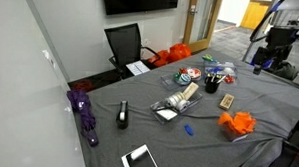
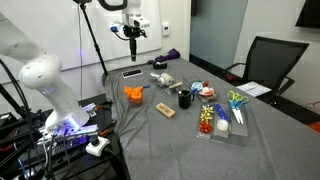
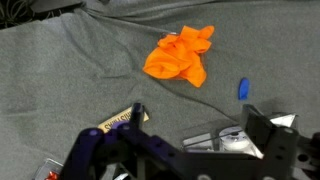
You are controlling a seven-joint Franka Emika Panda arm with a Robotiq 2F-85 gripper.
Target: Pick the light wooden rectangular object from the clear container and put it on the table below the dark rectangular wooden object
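The light wooden rectangular object [image 1: 189, 92] lies tilted at the far end of the clear container [image 1: 172, 106]. In the wrist view the dark wooden object shows beside the clear container [image 3: 225, 135]. The clear container also shows in an exterior view [image 2: 165, 80]. The dark rectangular wooden object [image 2: 166, 110] lies flat on the table [image 2: 270, 140], in front of the black cup. My gripper [image 2: 131, 35] hangs high above the table, open and empty. It shows in both exterior views [image 1: 280, 40]. In the wrist view its dark fingers [image 3: 178, 132] frame the container far below.
An orange cloth [image 3: 180, 55] and a small blue piece [image 3: 243, 88] lie near the container. A black cup of pens [image 1: 227, 99], a tray with scissors [image 2: 235, 102], a black stapler [image 1: 123, 116], a purple item [image 1: 85, 111] and a tablet [image 1: 142, 159] also sit on the table.
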